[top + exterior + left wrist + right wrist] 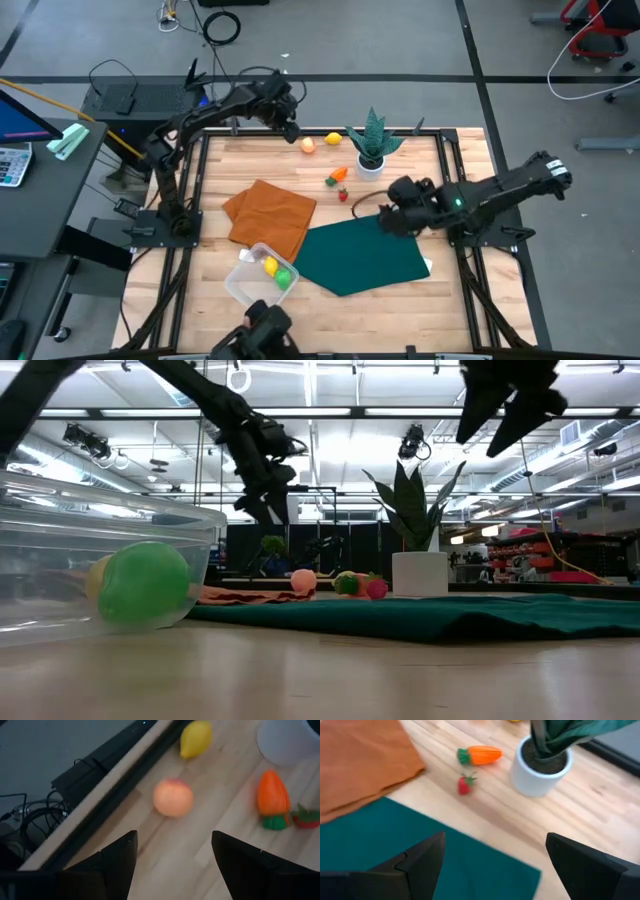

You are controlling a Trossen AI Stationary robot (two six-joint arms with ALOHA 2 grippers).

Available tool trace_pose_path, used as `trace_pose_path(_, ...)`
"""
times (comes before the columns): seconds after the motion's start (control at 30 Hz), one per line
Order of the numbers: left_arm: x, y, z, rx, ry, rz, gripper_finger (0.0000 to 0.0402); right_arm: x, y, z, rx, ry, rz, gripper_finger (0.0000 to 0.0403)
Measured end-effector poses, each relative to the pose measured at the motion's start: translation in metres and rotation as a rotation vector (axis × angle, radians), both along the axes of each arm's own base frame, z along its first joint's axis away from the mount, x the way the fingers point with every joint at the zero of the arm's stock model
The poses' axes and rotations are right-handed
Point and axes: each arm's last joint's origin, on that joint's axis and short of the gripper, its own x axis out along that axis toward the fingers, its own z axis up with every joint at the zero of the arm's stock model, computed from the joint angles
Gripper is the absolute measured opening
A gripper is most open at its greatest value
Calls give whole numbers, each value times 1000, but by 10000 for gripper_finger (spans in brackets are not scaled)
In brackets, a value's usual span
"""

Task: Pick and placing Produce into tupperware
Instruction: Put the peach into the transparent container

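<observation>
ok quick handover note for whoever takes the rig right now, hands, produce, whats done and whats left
Left hand: open, empty, above the peach-orange round fruit at the table's far edge.
Right hand: open, empty, over the green cloth.
Done: a yellow piece and a green ball lie in the clear plastic tub.
Left: peach fruit, yellow lemon, orange carrot, red strawberry, all on the wood.
</observation>
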Motion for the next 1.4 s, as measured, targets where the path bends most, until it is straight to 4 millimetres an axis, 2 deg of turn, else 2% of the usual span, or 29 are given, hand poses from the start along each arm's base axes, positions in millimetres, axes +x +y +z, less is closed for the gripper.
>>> trace_pose_path(0.27,34,27,35,32,5,-45,265,5,-39,-1,-13,126,33,313)
trace_pose_path(0.37,42,30,38,15,26,-53,266,5,-48,0,-12,142,52,313)
trace_pose_path(0.5,50,34,25,-1,111,-83,268,8,-56,1,11,133,67,313)
trace_pose_path(0.67,55,34,-2,-20,247,-171,285,11,-61,2,43,91,59,313)
trace_pose_path(0.77,54,37,-14,-41,262,-130,301,13,-62,3,60,48,25,313)
trace_pose_path(0.93,52,41,-21,-36,268,-27,332,18,-62,5,91,-39,-30,313)
trace_pose_path(1.2,64,37,-35,-88,246,61,393,20,-61,6,160,-86,-36,313)
trace_pose_path(1.4,79,24,-45,-94,258,21,391,20,-60,6,167,-90,-44,313)
